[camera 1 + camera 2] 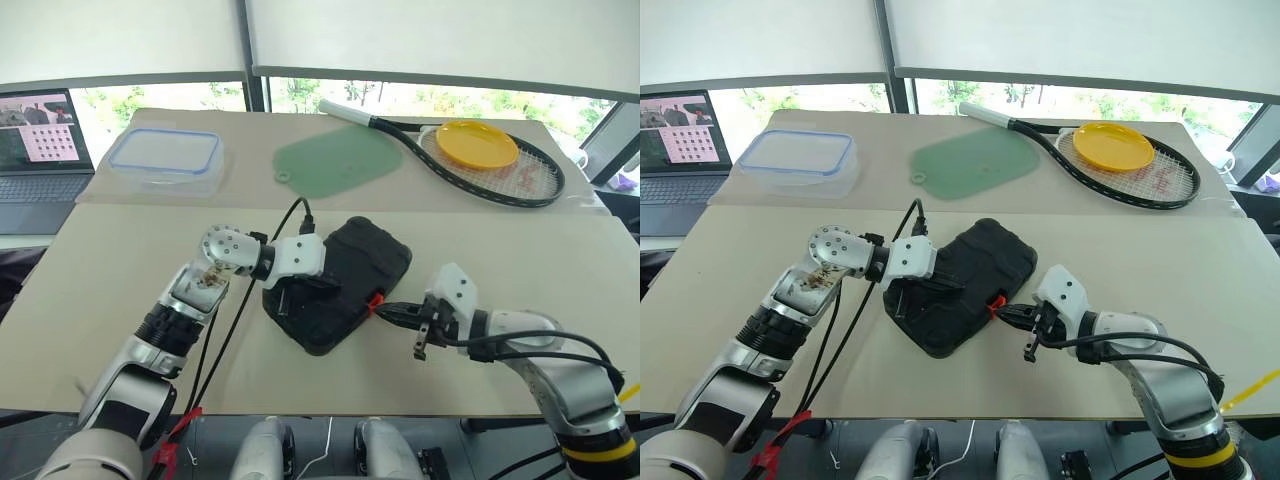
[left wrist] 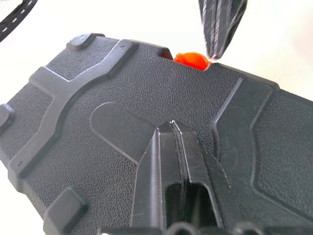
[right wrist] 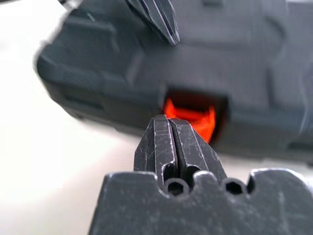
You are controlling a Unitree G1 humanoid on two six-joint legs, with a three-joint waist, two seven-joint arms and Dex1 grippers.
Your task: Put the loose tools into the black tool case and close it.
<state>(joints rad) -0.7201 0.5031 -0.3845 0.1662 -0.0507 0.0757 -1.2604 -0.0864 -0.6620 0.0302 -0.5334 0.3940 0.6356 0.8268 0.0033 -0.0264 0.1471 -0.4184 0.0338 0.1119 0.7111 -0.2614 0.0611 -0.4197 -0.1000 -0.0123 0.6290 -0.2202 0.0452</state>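
Case: the black tool case [image 1: 338,283] lay shut on the near part of the table [image 1: 120,290], its lid down and turned at a slant to the table edge.
Loose tools: none lay on the table top; judged to be inside the shut case already.
Latch: the small orange latch [image 1: 377,300] sat in a notch on the case's right-hand side wall, facing the right arm.
Left gripper: the left gripper [image 1: 297,289] had its two black fingers pressed together, holding nothing, tips resting on or just above the lid near its middle; the left wrist view showed the closed fingertips [image 2: 172,134] against the textured lid.
Right gripper: the right gripper [image 1: 388,310] also had its fingers fully together and empty, pointing at the latch from just beside it; in the right wrist view the tip [image 3: 168,132] stood right before the orange tab, contact not certain.
Step in hand: judged as the last one, securing the case, with the left arm steadying the lid and the right set to work the latch.
Next move: probably a short, firm push of the right tip on the latch until it seats, while the left keeps the case from sliding.
Surroundings: farther back lay a clear blue-rimmed box [image 1: 166,158], a green mat [image 1: 337,160], a tennis racket [image 1: 480,160] bearing a yellow plate [image 1: 477,143], and a laptop [image 1: 40,150] at the left.
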